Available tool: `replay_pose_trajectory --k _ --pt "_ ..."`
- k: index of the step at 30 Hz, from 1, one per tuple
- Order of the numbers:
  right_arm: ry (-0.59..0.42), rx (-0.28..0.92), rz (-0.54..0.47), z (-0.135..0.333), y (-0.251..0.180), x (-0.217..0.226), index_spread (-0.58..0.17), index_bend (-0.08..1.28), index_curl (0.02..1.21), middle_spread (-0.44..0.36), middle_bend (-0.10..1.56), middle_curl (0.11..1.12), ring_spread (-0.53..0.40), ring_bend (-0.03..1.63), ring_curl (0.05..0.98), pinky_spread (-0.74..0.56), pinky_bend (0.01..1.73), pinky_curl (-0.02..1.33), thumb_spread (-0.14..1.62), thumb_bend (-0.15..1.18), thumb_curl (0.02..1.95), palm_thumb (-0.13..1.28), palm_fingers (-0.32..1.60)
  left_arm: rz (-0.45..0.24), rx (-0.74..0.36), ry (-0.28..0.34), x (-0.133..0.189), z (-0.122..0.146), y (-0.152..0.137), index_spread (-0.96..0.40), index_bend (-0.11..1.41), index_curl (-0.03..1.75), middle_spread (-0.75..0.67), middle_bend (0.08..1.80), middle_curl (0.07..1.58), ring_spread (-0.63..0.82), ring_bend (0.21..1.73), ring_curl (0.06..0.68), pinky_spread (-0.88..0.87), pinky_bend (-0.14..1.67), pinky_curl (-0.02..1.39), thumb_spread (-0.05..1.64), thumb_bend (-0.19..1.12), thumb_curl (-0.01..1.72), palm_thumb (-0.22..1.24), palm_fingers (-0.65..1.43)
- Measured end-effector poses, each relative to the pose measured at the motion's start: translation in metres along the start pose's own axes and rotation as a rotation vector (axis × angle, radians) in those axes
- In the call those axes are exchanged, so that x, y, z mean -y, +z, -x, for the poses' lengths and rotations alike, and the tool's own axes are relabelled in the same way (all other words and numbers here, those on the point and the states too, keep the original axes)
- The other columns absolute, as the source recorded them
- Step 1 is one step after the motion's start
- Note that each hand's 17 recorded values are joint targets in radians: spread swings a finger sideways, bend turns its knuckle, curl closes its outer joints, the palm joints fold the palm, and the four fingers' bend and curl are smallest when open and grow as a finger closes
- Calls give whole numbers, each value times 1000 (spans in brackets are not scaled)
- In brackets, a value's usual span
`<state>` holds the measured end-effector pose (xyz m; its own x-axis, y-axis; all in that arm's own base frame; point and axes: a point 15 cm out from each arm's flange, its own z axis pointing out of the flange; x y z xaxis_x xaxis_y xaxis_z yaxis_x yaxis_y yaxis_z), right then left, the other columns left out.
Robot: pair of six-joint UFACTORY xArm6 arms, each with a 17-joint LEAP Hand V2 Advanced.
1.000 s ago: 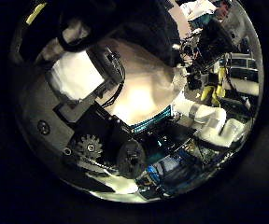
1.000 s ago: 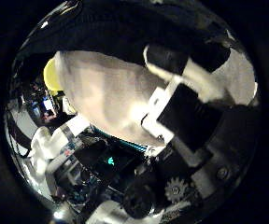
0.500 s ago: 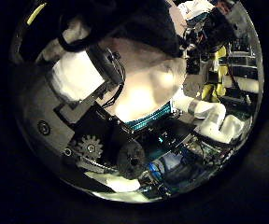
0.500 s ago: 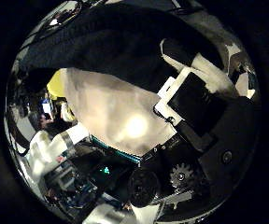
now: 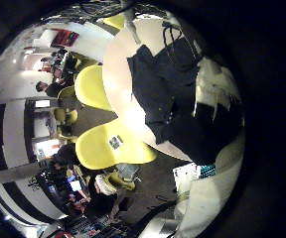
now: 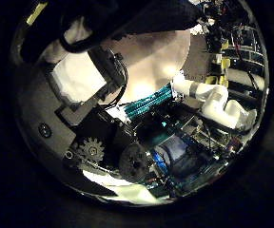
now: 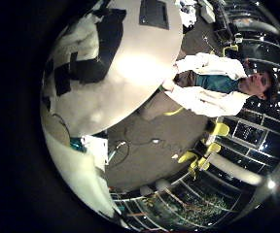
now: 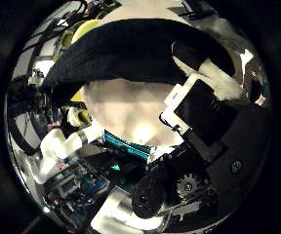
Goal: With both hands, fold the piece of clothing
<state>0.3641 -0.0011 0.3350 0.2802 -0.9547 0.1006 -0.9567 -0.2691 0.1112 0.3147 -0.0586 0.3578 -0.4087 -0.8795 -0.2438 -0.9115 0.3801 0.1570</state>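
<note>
While the dark garment (image 5: 168, 94) hangs over the pale surface (image 5: 123, 74) | both hands' grip: cannot tell | advice: carry the edge across evenly, hands level.

Dark piece of clothing (image 5: 161, 87), rumpled, on the pale round table (image 5: 115, 69).

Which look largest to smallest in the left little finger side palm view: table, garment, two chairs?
Table, garment, then the lower chair and the upper chair.
</note>
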Motion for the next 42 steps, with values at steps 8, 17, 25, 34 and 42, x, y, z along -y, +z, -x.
replay_pose_trajectory --k 8,17,25,34,42 --pt "-21 3 40 -3 11 89 -286 1159 882 -160 1330 899 -228 1432 765 -116 1377 836 959 43 954 950 971 91 29 4 85 34 17 -641 171 1495 -727 771 1190 -471 1337 499 -604 1243 566 1081 -19 489 795 1059" --pt "-60 -3 44 7 49 187 -282 1171 883 -156 1341 895 -230 1434 785 -116 1323 946 965 18 1022 940 953 177 51 -28 140 63 64 -614 162 1508 -735 761 1199 -474 1334 502 -612 1225 569 1084 -18 480 793 1032" --pt "-85 -21 -36 17 100 247 -297 1026 857 -152 1291 860 -233 1415 774 -169 1264 971 1049 -24 974 791 875 229 71 -63 163 87 96 -584 161 1494 -733 778 1189 -490 1283 498 -623 1166 571 1089 -33 460 722 897" --pt "33 8 -208 -40 88 277 -383 423 620 -236 791 648 -222 1253 639 -176 1072 833 1245 -25 760 640 2 158 78 -167 194 131 107 -436 100 1187 -489 361 993 -348 1098 433 -479 990 543 1082 -46 355 439 112" --pt "108 2 -310 -107 7 240 -406 364 506 -257 650 528 -155 1100 517 79 887 707 1312 -12 612 610 117 -82 73 -283 206 171 37 -235 139 912 -259 296 855 -230 1051 405 -335 924 525 1075 -25 317 389 116"
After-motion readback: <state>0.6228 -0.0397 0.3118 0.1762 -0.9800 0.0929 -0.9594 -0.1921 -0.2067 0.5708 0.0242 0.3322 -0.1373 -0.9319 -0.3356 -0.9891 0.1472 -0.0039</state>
